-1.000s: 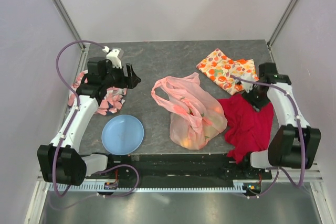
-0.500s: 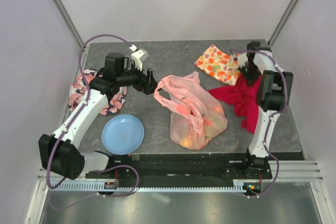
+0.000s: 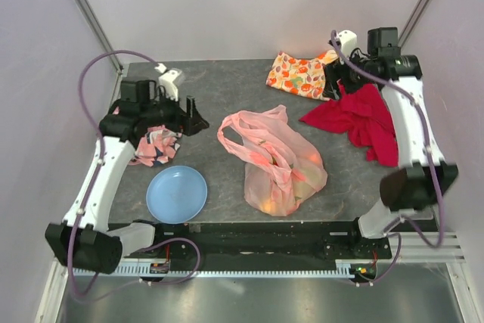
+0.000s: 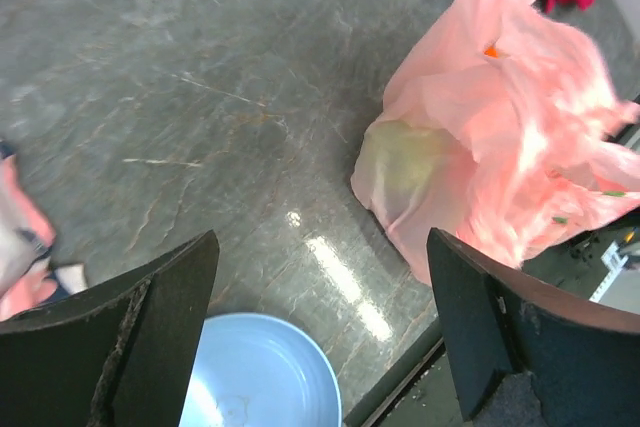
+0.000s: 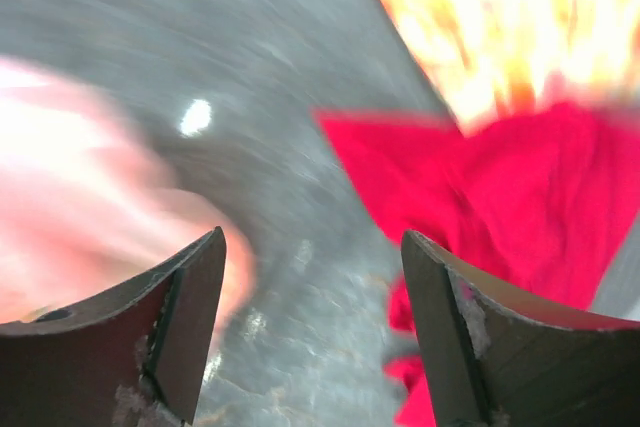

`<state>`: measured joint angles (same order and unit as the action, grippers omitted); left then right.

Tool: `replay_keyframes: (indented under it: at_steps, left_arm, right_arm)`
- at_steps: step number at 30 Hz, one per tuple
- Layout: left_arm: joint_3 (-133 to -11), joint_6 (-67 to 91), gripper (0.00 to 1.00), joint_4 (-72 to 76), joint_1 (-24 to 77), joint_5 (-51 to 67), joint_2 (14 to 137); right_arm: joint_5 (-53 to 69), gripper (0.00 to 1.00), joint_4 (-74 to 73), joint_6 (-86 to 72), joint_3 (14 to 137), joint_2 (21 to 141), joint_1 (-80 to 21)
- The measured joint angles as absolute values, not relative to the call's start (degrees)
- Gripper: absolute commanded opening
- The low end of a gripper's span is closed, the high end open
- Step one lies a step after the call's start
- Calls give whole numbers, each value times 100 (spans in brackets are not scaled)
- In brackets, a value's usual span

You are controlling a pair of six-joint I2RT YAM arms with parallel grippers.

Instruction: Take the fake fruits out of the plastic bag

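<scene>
The pink plastic bag point(image 3: 274, 158) lies crumpled in the middle of the table, with fake fruits showing dimly through it: an orange one point(image 3: 265, 203) near its front and a greenish one point(image 4: 408, 162). My left gripper point(image 3: 193, 116) hovers open to the left of the bag point(image 4: 500, 137), above the table, with nothing between its fingers point(image 4: 160, 327). My right gripper point(image 3: 337, 85) is raised at the back right over the cloths. It is open and empty. Its view is blurred, with the bag point(image 5: 70, 187) at the left.
A blue plate point(image 3: 176, 193) sits front left, also under my left gripper point(image 4: 262, 379). A pink-and-black patterned cloth point(image 3: 155, 146) lies by the left arm. A red cloth point(image 3: 364, 119) and an orange fruit-print cloth point(image 3: 299, 75) lie back right. The table's front edge point(image 4: 400, 387) is close.
My right arm swung to the back right; the red cloth went from front right to back right and the gripper let go. The left gripper drew back from the bag.
</scene>
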<state>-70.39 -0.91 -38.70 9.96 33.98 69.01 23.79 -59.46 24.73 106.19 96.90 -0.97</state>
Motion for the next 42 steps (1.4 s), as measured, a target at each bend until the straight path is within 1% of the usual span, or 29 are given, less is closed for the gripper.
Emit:
replay_keyframes:
  at_steps: [3, 6, 9, 11, 14, 17, 20, 22, 23, 24, 25, 26, 27, 28, 29, 31, 32, 34, 38, 42]
  left_arm:
    - [-7035, -91, 94, -4029, 797, 3793, 6370]
    - [-7032, -91, 93, -4064, 1050, 4309, 6003]
    - [-6938, -91, 93, -4021, 1332, 4517, 5961]
    - [-6805, -69, 92, -3990, 1437, 4508, 6042]
    - [-6591, 47, 91, -3824, 1500, 4362, 6289]
    - [-6449, 263, 89, -3492, 1525, 4185, 6541]
    - [-6410, 532, 80, -3105, 1525, 4108, 6788]
    - [-6407, 703, 63, -2888, 1527, 4086, 6904]
    - [-6407, 786, 53, -2797, 1531, 4071, 6949]
    - [-6407, 849, 34, -2716, 1538, 4056, 7000]
    - [-6410, 904, 27, -2646, 1542, 4056, 7070]
    - [-6414, 956, 19, -2591, 1551, 4058, 7148]
    - [-6427, 978, 7, -2545, 1551, 4058, 7242]
    - [-6449, 1007, 2, -2523, 1551, 4058, 7332]
    - [-6521, 1015, 2, -2519, 1551, 4049, 7483]
    - [-6707, 1035, 2, -2521, 1551, 3972, 7745]
    - [-6877, 1039, 2, -2547, 1535, 3894, 7909]
    - [-7365, 1046, 2, -2554, 1490, 3739, 8283]
    - [-8823, 1044, 2, -2567, 1297, 3286, 9220]
    - [-10366, 1024, 2, -2657, 1144, 2880, 9988]
  right_arm:
    - [2869, 80, -5728, 2707, 10077, 8403, -792]
    - [3267, 80, -5642, 2856, 9824, 7885, -1793]
    - [3382, 80, -5572, 2908, 9817, 8125, -2449]
    - [3334, 80, -5481, 2934, 9819, 8527, -2770]
    - [3146, 80, -5398, 2969, 9819, 9118, -3183]
    - [3011, 81, -5352, 3004, 9819, 9402, -3507]
    - [2904, 81, -5286, 3022, 9819, 9467, -3815]
    - [2759, 78, -5157, 3004, 9819, 9467, -3988]
    - [2663, 72, -5059, 2985, 9819, 9467, -4073]
    - [2578, 65, -4971, 2967, 9819, 9467, -4147]
    - [2510, 56, -4904, 2954, 9819, 9467, -4195]
    - [2421, 41, -4786, 2897, 9819, 9467, -4230]
    - [2316, 35, -4683, 2845, 9819, 9467, -4235]
    - [2198, 31, -4604, 2845, 9817, 9467, -4233]
    - [2049, 23, -4515, 2768, 9817, 9467, -4224]
    - [1732, 13, -4329, 2685, 9839, 9485, -4202]
    - [1608, 0, -4230, 2657, 9865, 9513, -4160]
    - [1382, 0, -4005, 2606, 10009, 9649, -4066]
    - [1024, 0, -3382, 2532, 10619, 10193, -3712]
    - [639, 0, -2698, 2486, 11928, 11231, -3282]
